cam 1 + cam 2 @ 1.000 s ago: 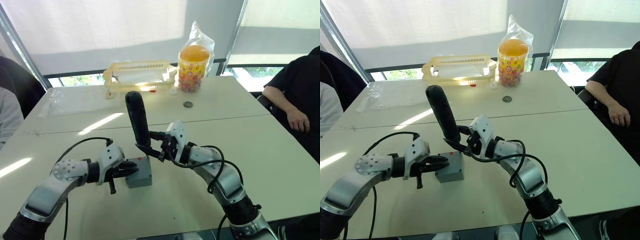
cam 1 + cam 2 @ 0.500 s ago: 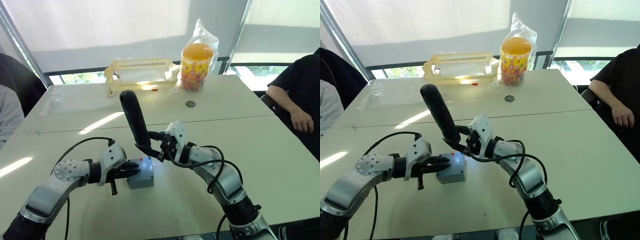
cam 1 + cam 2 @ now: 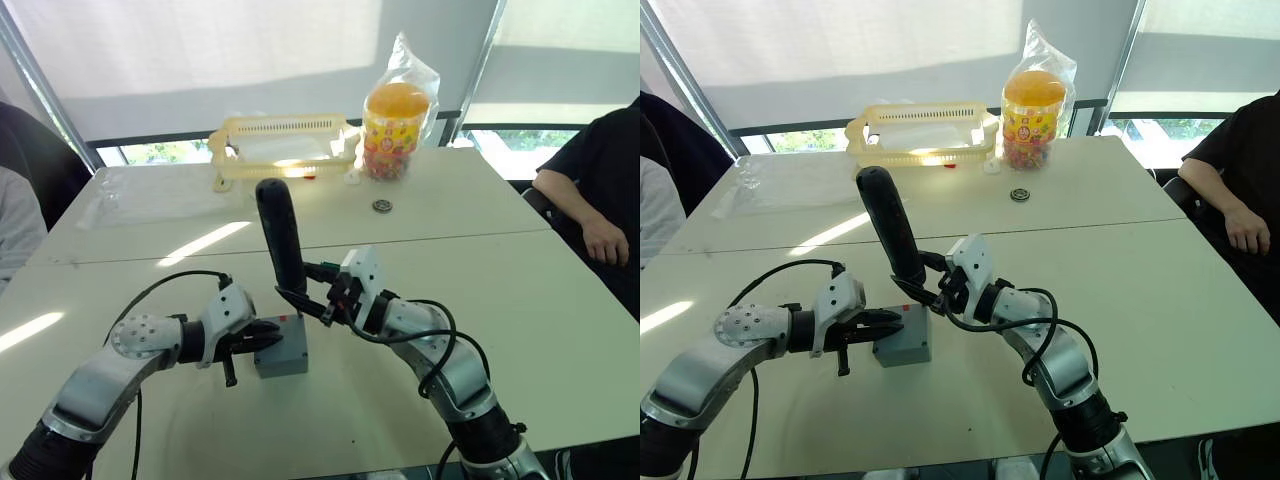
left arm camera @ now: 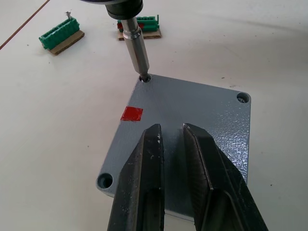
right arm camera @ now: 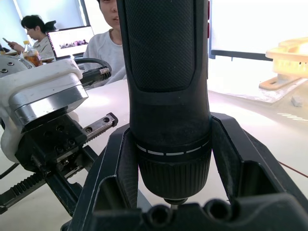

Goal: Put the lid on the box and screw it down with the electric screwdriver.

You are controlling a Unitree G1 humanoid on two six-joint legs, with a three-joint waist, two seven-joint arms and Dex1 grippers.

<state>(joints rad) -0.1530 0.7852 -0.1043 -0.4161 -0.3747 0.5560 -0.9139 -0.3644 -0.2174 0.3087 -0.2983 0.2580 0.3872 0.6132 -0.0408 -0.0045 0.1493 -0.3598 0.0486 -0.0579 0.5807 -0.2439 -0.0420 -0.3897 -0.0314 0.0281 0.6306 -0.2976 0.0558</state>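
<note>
The grey box (image 3: pixel 284 356) stands on the table with the lid (image 4: pixel 192 106) lying flat on top; a small red mark (image 4: pixel 131 114) shows on the lid. My left gripper (image 4: pixel 172 127) is shut, and its black fingers rest on the lid from the left side. My right gripper (image 3: pixel 303 298) is shut on the electric screwdriver (image 3: pixel 280 235), gripping it near its lower end. The dark tool stands nearly upright above the box. Its metal bit (image 4: pixel 136 48) sits in a screw hole at one corner of the lid.
A yellow slotted basket (image 3: pixel 285 150) and a bagged candy jar (image 3: pixel 393 120) stand at the table's far side, with a small round object (image 3: pixel 379 207) nearer. Green terminal blocks (image 4: pixel 60 38) lie beyond the box. A seated person (image 3: pixel 595 190) is at the right edge.
The top of the screwdriver has swung a little to the right, so it stands more upright than half a second ago. The left gripper and the box have stayed put.
</note>
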